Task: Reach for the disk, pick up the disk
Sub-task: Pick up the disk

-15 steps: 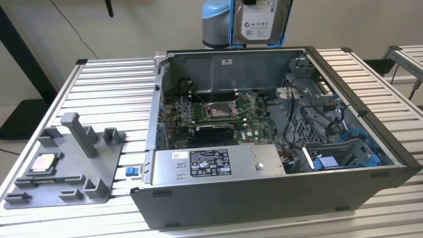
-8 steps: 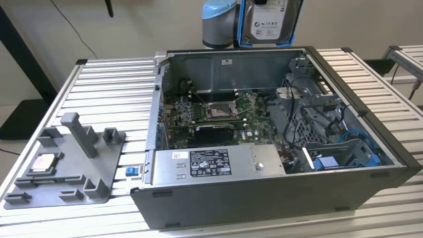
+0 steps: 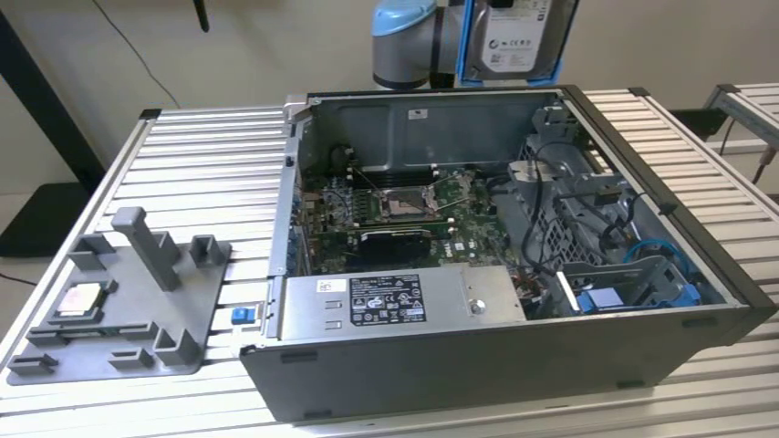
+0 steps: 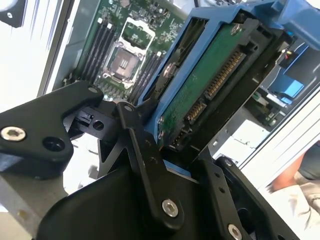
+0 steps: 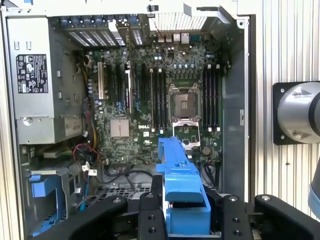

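The disk (image 3: 520, 38), silver with a white label and blue rails, hangs upright above the back wall of the open computer case (image 3: 487, 365), beside the arm's blue-grey joint (image 3: 402, 41). In the second wrist view the disk's green circuit-board side (image 4: 207, 87) and its connector face the camera. My gripper (image 4: 175, 150) is shut on the disk, with black fingers (image 4: 142, 145) pressed against its blue rail. In the first wrist view the blue rail (image 5: 181, 182) stands between the fingers (image 5: 150, 217) of the gripper (image 5: 189, 220), high over the motherboard (image 5: 150, 100).
The case lies open on a slatted aluminium table (image 3: 207, 155), showing the power supply (image 3: 389, 301), drive cage (image 3: 572, 219) and a bare blue bracket (image 3: 603, 301). A grey fixture (image 3: 134, 301) holding a small square chip (image 3: 76, 299) lies at the exterior view's left. A person's arm (image 4: 300, 185) is beside the case.
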Tool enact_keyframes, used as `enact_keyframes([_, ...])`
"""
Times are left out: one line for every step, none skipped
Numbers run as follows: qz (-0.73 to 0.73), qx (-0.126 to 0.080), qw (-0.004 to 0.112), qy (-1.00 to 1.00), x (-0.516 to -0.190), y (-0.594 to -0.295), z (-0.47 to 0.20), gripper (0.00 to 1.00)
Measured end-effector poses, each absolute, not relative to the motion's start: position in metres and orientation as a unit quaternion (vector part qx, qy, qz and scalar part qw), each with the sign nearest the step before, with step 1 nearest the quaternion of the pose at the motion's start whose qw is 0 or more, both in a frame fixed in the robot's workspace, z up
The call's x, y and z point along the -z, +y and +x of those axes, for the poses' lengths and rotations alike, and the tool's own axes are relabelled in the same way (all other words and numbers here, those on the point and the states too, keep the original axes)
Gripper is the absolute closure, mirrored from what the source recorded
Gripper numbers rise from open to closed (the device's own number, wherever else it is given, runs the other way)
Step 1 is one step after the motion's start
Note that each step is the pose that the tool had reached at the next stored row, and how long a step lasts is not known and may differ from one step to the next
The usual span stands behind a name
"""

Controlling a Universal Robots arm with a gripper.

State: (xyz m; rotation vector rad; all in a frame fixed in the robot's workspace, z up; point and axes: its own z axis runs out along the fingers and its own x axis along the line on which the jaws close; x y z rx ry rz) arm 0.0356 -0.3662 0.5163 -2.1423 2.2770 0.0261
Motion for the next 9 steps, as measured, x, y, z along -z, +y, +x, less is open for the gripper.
enact_keyframes([-0.685,-0.008,0.008,0.728,-0.516,-0.366,0.038,1.00])
enact_keyframes([-0.685,-0.008,0.008,0.728,-0.516,-0.366,0.041,1.00])
enact_keyframes([-0.685,-0.008,0.008,0.728,-0.516,-0.366,0.044,1.00])
enact_keyframes([-0.685,-0.008,0.008,0.728,-0.516,-0.366,0.046,1.00])
enact_keyframes([-0.685,-0.008,0.008,0.728,-0.516,-0.366,0.049,1.00])
enact_keyframes([-0.685,-0.008,0.008,0.728,-0.516,-0.366,0.052,1.00])
enact_keyframes([-0.685,-0.008,0.008,0.728,-0.516,-0.366,0.054,1.00])
enact_keyframes([-0.685,-0.008,0.008,0.728,-0.516,-0.366,0.057,1.00])
enact_keyframes([-0.685,-0.008,0.007,0.728,-0.516,-0.366,0.059,1.00])
